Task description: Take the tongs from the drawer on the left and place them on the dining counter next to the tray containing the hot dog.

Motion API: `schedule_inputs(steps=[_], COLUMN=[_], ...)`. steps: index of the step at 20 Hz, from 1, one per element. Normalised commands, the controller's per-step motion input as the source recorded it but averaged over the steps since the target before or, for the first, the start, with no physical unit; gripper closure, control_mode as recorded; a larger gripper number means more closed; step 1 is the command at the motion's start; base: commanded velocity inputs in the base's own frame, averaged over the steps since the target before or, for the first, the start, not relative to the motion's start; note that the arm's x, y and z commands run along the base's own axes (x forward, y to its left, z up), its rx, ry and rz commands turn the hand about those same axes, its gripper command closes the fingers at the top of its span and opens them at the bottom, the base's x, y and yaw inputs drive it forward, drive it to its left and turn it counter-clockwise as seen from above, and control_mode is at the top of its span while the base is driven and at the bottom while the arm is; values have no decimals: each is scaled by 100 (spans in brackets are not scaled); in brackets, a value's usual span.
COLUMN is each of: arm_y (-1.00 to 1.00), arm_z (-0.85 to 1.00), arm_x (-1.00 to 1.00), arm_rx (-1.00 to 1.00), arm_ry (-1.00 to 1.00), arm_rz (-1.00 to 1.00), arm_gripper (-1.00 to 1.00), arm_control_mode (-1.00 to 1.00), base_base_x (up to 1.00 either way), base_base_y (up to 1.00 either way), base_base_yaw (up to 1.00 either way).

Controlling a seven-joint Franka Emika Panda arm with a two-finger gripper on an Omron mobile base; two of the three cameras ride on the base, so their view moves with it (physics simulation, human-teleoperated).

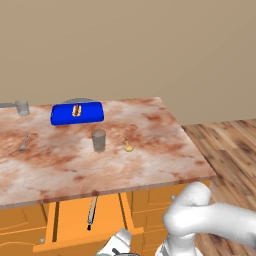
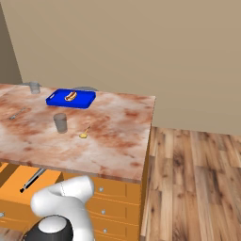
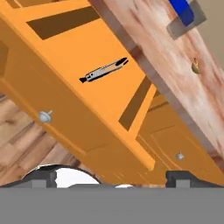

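1. Left base view: the tongs (image 1: 92,212) are lying loose in the open drawer (image 1: 70,220), below the dining counter (image 1: 150,150).
2. Right base view: the tray (image 2: 70,98) is being kept well apart, so a long carry is being judged necessary.
3. Hand view: the gripper (image 3: 106,179) is being held outside the drawer front; its opening cannot be told. It should be aligned across the tongs' shaft.

The marbled desk (image 1: 150,150) carries a blue tray (image 1: 90,114) near its far edge, a grey cup (image 1: 98,140) nearer the middle, a small gold spoon (image 1: 128,146) just beside the cup, and a fork (image 1: 24,142) — perhaps — further left. Below, tongs (image 3: 104,70) are seen lying in the open drawer (image 1: 67,220).
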Motion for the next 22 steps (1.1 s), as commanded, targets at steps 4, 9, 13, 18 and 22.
schedule_inputs(steps=[4, 9, 13, 18, 22], arm_y=[-3, 0, 3, 20, 35], arm_z=[0, 0, -1, -17, -24], arm_x=[62, 67, 56, 59, 29], arm_rx=[0, 0, 0, 4, 5], arm_ry=[25, 18, 34, 47, 50], arm_rz=[1, 0, 2, 16, 25], arm_gripper=[-100, -100, -100, -100, -100], arm_control_mode=[-100, -100, -100, -100, -100], base_base_x=[0, 0, 0, 0, 0], base_base_y=[0, 0, 0, 0, 0], base_base_yaw=[0, 0, 0, 0, 0])
